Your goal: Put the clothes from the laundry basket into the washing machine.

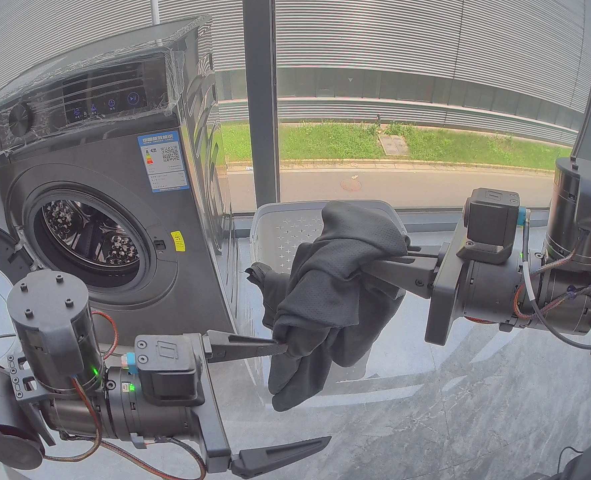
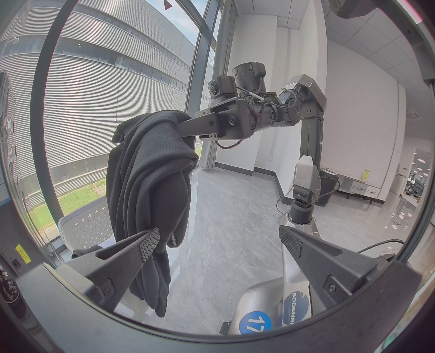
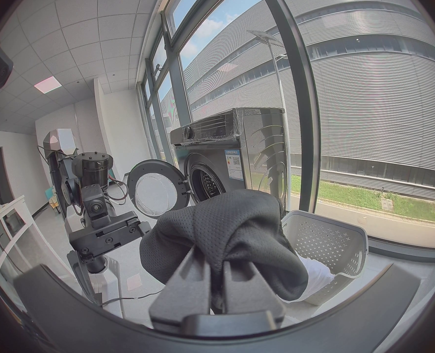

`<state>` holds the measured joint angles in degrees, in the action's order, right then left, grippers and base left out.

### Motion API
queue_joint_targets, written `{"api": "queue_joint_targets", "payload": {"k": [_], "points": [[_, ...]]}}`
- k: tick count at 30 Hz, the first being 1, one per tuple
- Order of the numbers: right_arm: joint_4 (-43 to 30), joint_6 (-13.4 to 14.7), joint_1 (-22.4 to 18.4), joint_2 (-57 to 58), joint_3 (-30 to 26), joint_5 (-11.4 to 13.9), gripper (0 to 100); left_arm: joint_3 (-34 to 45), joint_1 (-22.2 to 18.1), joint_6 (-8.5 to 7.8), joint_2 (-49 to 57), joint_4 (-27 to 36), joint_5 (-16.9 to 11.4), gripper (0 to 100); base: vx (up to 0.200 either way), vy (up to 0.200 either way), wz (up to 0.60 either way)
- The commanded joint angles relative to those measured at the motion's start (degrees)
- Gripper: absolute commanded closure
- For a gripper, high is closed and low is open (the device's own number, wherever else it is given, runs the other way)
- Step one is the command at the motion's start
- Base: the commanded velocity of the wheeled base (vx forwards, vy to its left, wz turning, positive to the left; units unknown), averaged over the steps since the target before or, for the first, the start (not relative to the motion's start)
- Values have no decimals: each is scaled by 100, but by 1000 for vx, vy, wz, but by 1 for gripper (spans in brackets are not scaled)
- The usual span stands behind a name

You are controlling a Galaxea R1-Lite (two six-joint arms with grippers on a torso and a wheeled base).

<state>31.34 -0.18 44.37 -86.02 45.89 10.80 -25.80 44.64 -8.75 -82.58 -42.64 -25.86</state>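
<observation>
Where the dark garment [image 1: 335,288] hangs: from the right gripper [image 1: 383,268], clear of the floor, just in front of the laundry basket [image 1: 275,225] and between the two arms.
Right gripper state: clamped on the garment's upper fold; the right wrist view shows its fingers pressed together with cloth bunched over them.
Left gripper [image 1: 307,395] state: spread wide and holding nothing. Its upper finger's tip meets the lower part of the cloth, but whether it presses there or only overlaps cannot be told.
Long axis: up and down. The cloth drapes from the pinch to a loose tail that ends below the left gripper's upper finger.
Key relation: the drum opening [image 1: 89,235] of the washing machine [image 1: 75,158] lies to the robot's left of the garment, beyond the left arm. The door [image 3: 156,189] stands swung wide.
Nearer arm: the left arm sits closer to the drum, while the right arm has the cloth.
Judgement: the next move probably calls for either a handover to the left gripper or a long carry leftward by the right arm. The loose tail could snag on the rim of the opening.
Left in basket: a white piece [image 3: 318,275] lies at the bottom.
</observation>
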Motion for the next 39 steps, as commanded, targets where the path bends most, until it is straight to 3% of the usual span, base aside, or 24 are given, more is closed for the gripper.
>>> {"api": "queue_joint_targets", "payload": {"k": [1,22,31,39], "points": [[3,45,98,15,-1,-43,100,-22,-26,5,-426,-253,10,0,0,0,0],[3,106,361,32,-9,-131,100,-532,-342,14,-751,-438,63,0,0,0,0],[3,150,493,41,-1,-210,100,-690,-676,-4,-768,-579,257,0,0,0,0],[3,159,608,50,-1,-210,100,-725,-667,23,-795,-658,239,0,0,0,0]]}}
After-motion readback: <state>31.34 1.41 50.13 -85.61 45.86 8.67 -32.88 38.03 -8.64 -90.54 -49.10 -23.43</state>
